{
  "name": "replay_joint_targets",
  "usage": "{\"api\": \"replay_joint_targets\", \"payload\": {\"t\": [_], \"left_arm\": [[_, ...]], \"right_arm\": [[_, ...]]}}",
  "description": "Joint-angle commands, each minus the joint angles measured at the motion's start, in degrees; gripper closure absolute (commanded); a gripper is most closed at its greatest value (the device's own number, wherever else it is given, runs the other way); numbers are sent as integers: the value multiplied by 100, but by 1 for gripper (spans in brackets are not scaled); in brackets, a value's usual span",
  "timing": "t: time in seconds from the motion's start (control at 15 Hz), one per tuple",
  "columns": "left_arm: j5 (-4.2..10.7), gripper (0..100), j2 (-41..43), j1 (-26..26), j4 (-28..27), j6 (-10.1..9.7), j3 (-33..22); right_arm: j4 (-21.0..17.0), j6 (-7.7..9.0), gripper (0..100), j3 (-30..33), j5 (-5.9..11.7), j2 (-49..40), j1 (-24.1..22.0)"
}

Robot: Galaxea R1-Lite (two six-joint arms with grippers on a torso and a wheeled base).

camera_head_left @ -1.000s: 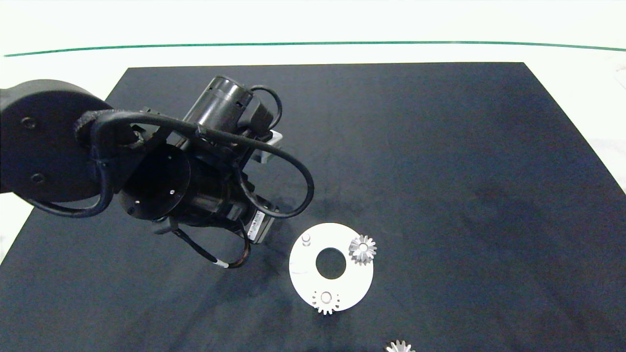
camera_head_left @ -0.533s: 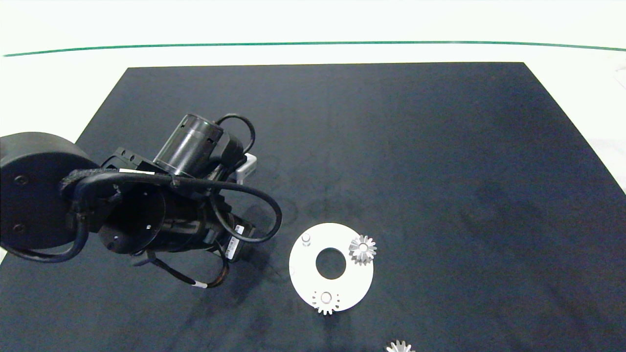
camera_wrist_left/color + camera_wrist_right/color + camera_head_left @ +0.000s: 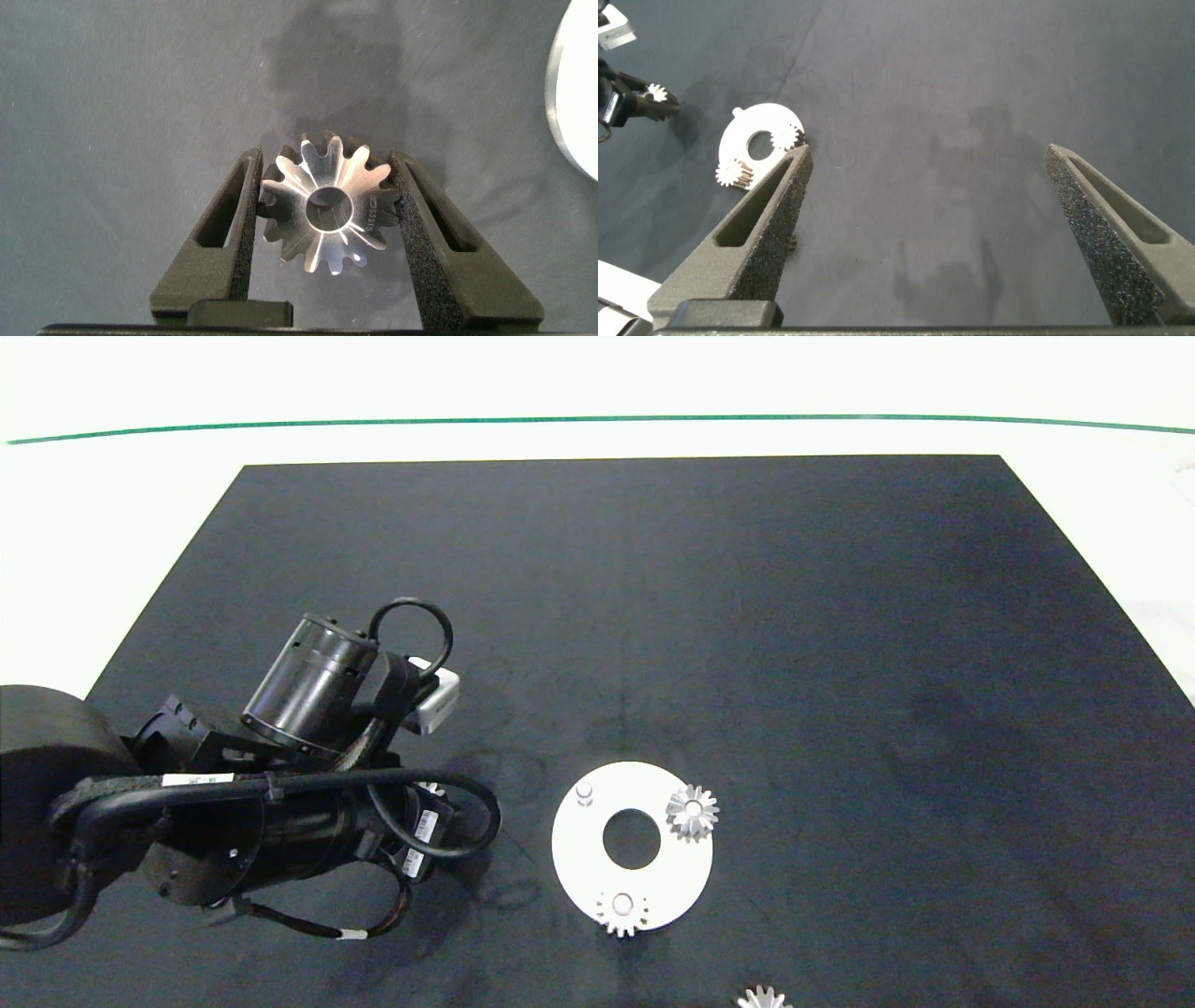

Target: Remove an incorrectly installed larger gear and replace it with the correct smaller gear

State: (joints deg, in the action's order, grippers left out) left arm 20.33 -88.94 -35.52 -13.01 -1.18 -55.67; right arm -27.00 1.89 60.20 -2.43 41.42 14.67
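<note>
One gear, the larger gear (image 3: 328,205), is pinched by the left gripper (image 3: 327,217), which has been drawn back left of the white disc (image 3: 579,845), its peg (image 3: 584,792) now bared for the smaller gear (image 3: 764,999).

Robot lab or test bench setup, not a home. Evidence: a plain white table (image 3: 597,392) with a thin green line (image 3: 597,420) across it, a black cloth mat (image 3: 747,616) as work surface, a white ring plate (image 3: 579,854) with pegs holding small metal gears (image 3: 692,813), nothing domestic around.
</note>
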Motion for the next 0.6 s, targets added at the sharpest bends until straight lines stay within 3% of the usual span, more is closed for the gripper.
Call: {"api": "replay_joint_targets", "payload": {"t": [0.07, 0.6], "left_arm": [[14, 84, 79, 2, 141, -5, 215], [-3, 84, 52, 72, 993, 4, 760]], "right_arm": [[-16, 4, 0, 1, -4, -3, 1], [-16, 4, 0, -8, -4, -3, 10]]}}
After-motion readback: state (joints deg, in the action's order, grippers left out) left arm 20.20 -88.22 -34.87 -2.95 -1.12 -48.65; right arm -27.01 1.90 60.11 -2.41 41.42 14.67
